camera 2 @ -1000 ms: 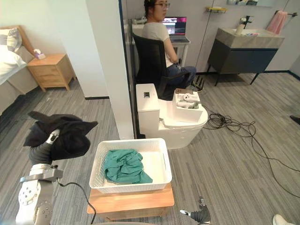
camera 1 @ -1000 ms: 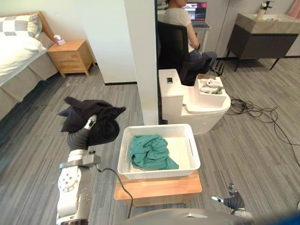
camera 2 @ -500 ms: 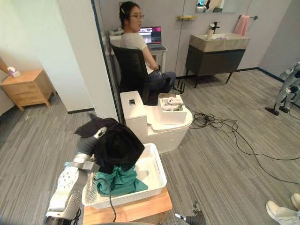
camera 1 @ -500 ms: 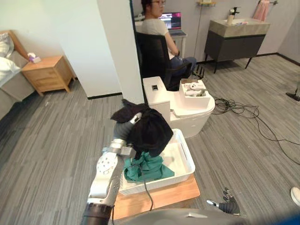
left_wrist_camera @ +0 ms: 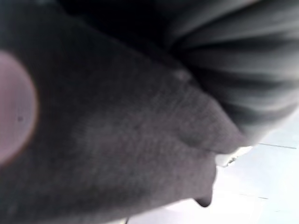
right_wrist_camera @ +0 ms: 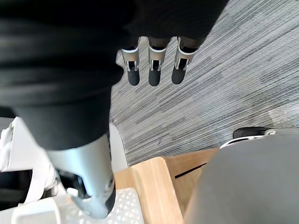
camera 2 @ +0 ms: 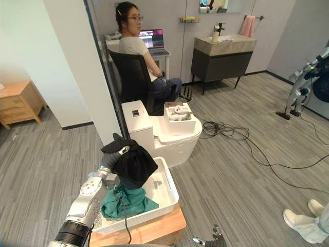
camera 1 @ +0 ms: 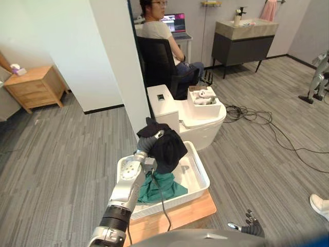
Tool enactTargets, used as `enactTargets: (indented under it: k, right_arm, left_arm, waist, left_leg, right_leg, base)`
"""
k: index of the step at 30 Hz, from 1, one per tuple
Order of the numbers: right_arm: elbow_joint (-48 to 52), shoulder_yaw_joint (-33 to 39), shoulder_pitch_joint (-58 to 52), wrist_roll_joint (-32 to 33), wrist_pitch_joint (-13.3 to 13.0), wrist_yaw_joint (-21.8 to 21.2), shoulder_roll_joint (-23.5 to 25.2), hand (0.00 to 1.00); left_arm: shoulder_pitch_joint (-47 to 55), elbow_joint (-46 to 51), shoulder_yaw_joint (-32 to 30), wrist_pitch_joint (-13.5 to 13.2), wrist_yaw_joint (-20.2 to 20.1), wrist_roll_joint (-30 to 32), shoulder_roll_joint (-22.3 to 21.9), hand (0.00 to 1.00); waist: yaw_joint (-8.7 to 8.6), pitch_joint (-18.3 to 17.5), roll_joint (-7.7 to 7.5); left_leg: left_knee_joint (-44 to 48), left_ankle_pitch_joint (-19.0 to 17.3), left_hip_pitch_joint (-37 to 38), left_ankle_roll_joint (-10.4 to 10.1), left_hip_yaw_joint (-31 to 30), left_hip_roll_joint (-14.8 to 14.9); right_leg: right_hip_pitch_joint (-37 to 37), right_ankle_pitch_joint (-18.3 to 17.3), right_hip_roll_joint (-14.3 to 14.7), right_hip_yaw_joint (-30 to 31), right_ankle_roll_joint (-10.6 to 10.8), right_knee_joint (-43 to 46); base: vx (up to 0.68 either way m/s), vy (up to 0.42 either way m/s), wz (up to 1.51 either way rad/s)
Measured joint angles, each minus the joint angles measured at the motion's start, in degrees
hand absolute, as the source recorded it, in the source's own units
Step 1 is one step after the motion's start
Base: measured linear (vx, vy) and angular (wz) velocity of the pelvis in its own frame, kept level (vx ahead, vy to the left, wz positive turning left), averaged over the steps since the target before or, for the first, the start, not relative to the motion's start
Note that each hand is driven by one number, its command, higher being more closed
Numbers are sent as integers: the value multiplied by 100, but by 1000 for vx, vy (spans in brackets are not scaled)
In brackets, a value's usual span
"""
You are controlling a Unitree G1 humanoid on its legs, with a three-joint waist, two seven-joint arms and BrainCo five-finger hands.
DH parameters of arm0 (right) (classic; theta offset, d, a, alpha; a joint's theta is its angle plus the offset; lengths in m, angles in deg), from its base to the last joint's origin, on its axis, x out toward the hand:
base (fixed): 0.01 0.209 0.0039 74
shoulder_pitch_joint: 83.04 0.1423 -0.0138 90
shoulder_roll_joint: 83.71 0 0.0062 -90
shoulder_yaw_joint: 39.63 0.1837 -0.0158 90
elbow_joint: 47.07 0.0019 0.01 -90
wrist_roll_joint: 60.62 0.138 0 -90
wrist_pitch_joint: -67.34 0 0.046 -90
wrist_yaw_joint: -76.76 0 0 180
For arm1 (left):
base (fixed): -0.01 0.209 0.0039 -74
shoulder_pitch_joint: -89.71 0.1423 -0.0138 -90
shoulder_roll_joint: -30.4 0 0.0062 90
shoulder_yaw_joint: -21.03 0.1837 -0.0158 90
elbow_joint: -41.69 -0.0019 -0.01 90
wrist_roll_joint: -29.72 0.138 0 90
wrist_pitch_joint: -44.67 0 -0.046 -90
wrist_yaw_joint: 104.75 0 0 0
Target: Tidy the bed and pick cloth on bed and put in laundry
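Observation:
My left hand (camera 1: 152, 140) is shut on a bunched black cloth (camera 1: 168, 149) and holds it just above the white laundry basket (camera 1: 199, 173). The cloth hangs over the basket's middle, and in the left wrist view the black cloth (left_wrist_camera: 117, 140) lies right against the camera. A crumpled green cloth (camera 1: 157, 188) lies in the basket's near left part. The basket rests on a low wooden stool (camera 1: 182, 210). My right hand (right_wrist_camera: 152, 70) hangs low by the stool's right side with straight fingers and holds nothing; the right hand (camera 2: 213, 240) also appears at the bottom edge.
A white toilet (camera 1: 181, 110) with a small box on its lid stands right behind the basket, beside a white pillar (camera 1: 115, 56). A person sits on a black chair (camera 1: 157, 64) beyond. Cables (camera 1: 257, 116) trail on the floor at right. A wooden nightstand (camera 1: 32, 86) stands far left.
The camera has turned right and the bed has almost left the view. My left hand carried the black cloth from left of the basket to above its middle.

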Motion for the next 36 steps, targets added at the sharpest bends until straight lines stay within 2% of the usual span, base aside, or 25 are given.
enactTargets:
  k: [5, 9, 12, 13, 16, 19, 20, 22, 27, 33, 34, 36]
  right_arm:
    - [-1, 7, -10, 47, -1, 39, -5, 0]
    - [-2, -2, -15, 44, -3, 21, 11, 0]
    - [-1, -39, 8, 46, -17, 11, -6, 0]
    - [0, -127, 47, 53, -27, 17, -9, 0]
    - [4, -249, 201, 152, -29, 40, -72, 0]
    - [-6, -353, 642, 344, -40, 88, -89, 0]
    - [-71, -382, 924, 440, -57, 101, -89, 0]
    - [-193, -394, 1205, 446, -66, 110, -85, 0]
    - [-349, -498, 1531, 541, -76, 168, -247, 0]
    - [-329, -511, 1616, 548, -170, 172, -269, 0]
    - [-325, -512, 1610, 549, -187, 181, -269, 0]
    - [-226, -547, 1606, 549, -225, 190, -276, 0]
  left_arm:
    - [-15, 2, 358, -62, 0, 117, 22, 100]
    - [-14, 52, 654, -62, -46, 206, -5, 100]
    - [10, 50, 690, 167, -44, 88, -100, 100]
    - [10, 2, 762, 383, -35, 25, -100, 100]
    - [6, -361, 763, 582, 21, -21, -106, 100]
    - [-217, -1223, 869, 682, 277, -9, -77, 100]
    - [-392, -1644, 863, 690, 456, 53, -79, 100]
    - [-520, -1949, 847, 689, 651, 222, -54, 100]
    - [-1006, -2604, 395, 654, 1076, 411, 93, 100]
    - [-1411, -2724, 106, 455, 1488, 677, 688, 100]
    - [-1545, -2720, 78, 443, 1570, 825, 750, 0]
    - [-1789, -2698, -41, 436, 1638, 1036, 863, 0]
  waist:
    - [-23, 240, -29]
    - [-17, 250, -19]
    - [-9, 282, -2]
    - [3, 343, -83]
    - [35, 415, -119]
    - [-52, 755, -123]
    - [-109, 995, -146]
    - [-171, 1191, -129]
    - [-247, 1444, 90]
    - [-323, 1600, 47]
    - [-323, 1612, 28]
    - [-314, 1735, -7]
  left_leg:
    - [3, 67, -38, 31, 96, 8]
    - [38, 73, 38, 27, 145, -2]
    - [39, 65, 117, 22, 218, 18]
    - [37, 38, 62, -1, 232, 27]
    - [14, -11, -130, -17, 277, 42]
    - [59, 81, -508, 29, 273, 53]
    - [120, 177, -688, 46, 255, 66]
    - [123, 257, -795, 70, 250, 56]
    - [212, 270, -844, 73, 243, 132]
    - [331, 269, -889, 74, 248, 169]
    - [375, 263, -944, 81, 247, 178]
    - [445, 223, -966, 97, 256, 210]
  right_leg:
    - [-95, 35, 30, 74, 44, 22]
    - [-25, 32, 25, 92, 40, 35]
    - [35, -11, 35, 95, -14, 99]
    - [-53, -98, 39, 126, -11, 159]
    - [-337, -183, 65, 242, -15, 274]
    - [-760, -162, 83, 275, 13, 365]
    - [-962, -101, 98, 288, -8, 372]
    - [-1100, 13, 130, 313, -24, 381]
    - [-1151, -28, 175, 294, -98, 467]
    - [-1169, -68, 167, 296, -142, 512]
    - [-1198, -75, 158, 295, -142, 512]
    - [-1198, -86, 165, 308, -142, 514]
  base:
    - [2, -23, -10]
    - [43, -4, 0]
    - [-36, -11, 3]
    - [-80, -23, -3]
    - [-111, -37, -14]
    - [-106, -72, -9]
    - [-56, -76, -7]
    - [-22, -71, -8]
    - [40, -32, -3]
    - [-25, -21, 1]
    - [-78, -51, 4]
    - [-100, -60, 2]
